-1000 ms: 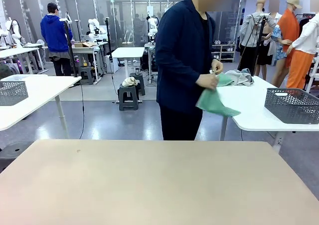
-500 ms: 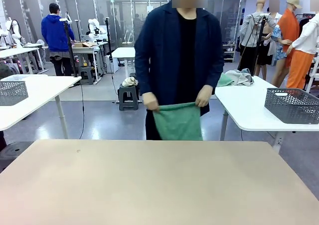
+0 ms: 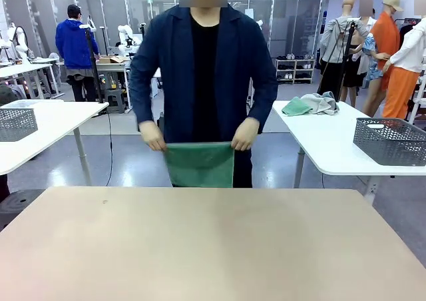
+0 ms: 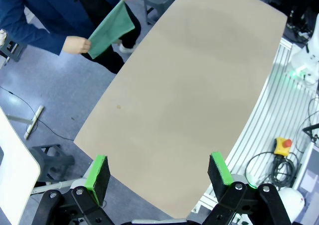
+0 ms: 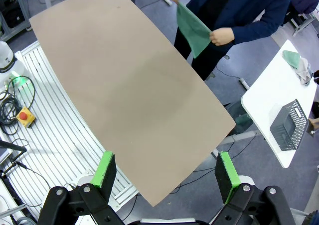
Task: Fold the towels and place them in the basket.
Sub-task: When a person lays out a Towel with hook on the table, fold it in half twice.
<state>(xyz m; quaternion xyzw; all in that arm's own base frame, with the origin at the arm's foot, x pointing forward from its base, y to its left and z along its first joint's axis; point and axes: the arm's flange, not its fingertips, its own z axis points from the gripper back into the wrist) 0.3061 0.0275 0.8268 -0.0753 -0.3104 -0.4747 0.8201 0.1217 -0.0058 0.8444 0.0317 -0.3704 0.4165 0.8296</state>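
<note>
A person stands at the far edge of the beige table (image 3: 213,248) and holds a mint green towel (image 3: 200,164) stretched between both hands, hanging just beyond the edge. In the left wrist view the towel (image 4: 112,28) shows at the top left, far from my left gripper (image 4: 158,170), which hangs open high above the table's near edge with nothing between its fingers. My right gripper (image 5: 164,170) is open too, high over the table, with the towel (image 5: 193,28) far off at the top. The dark grey mesh basket (image 3: 389,140) stands on a white side table to the right; it appears as the basket (image 5: 289,125) in the right wrist view.
The white side table (image 3: 333,148) at the right also carries a green cloth (image 3: 295,106) next to a pale grey garment heap (image 3: 321,102). A second grey basket (image 3: 16,122) sits on a white table at the left. A stool with a cloth bundle stood behind the person.
The person turned from the right side table with the green towel, stepped left to the beige table's far edge, and now holds it spread in both hands. The grippers stayed open.
</note>
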